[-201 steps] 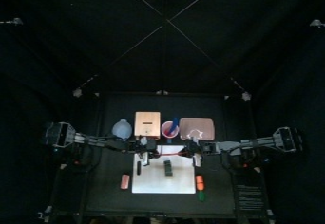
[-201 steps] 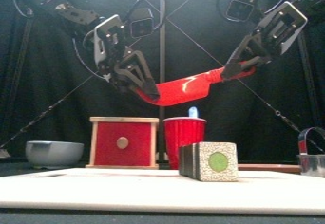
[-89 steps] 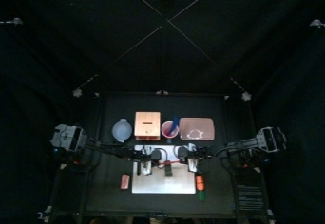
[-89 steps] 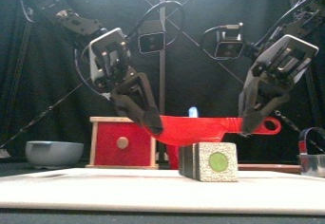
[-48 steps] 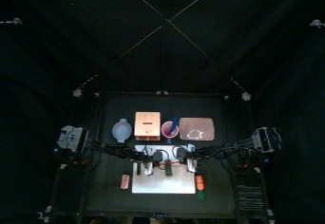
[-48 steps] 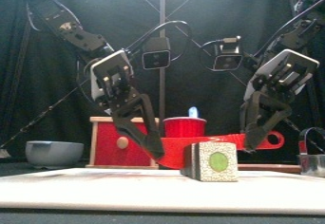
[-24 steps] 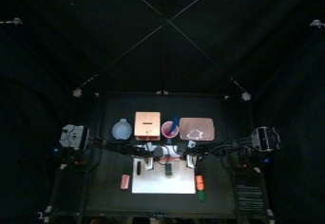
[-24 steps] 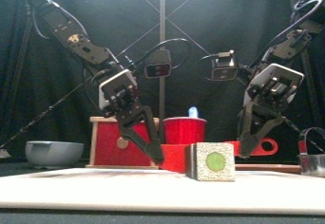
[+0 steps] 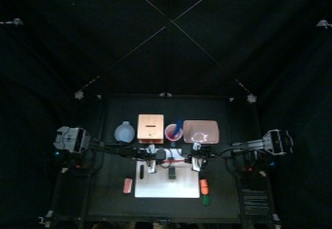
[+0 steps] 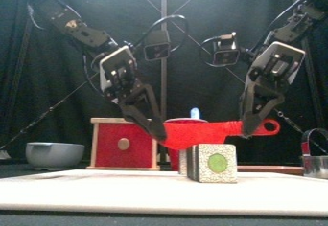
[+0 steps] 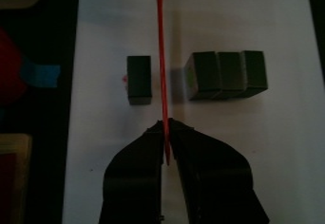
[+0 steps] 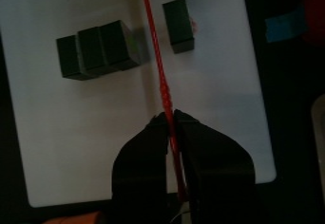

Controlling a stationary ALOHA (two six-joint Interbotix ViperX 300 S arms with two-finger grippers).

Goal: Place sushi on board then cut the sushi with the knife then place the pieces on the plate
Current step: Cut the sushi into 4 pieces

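Over the board [image 11: 102, 123], my left gripper [image 11: 164, 129] and right gripper [image 12: 169, 120], clenched on the knife [image 10: 202, 130], have lifted it, one slice [image 11: 139, 80] freed

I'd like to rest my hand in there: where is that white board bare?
The board's front strip, between its edge and the sushi, is bare. The middle is crowded: left claw and right claw hold the knife over the sushi.

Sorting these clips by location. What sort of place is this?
Probably a robot test booth in a lab, not a kitchen: black curtains hang behind a small black table, and the left gripper and right gripper hold one red toy knife above toy sushi.
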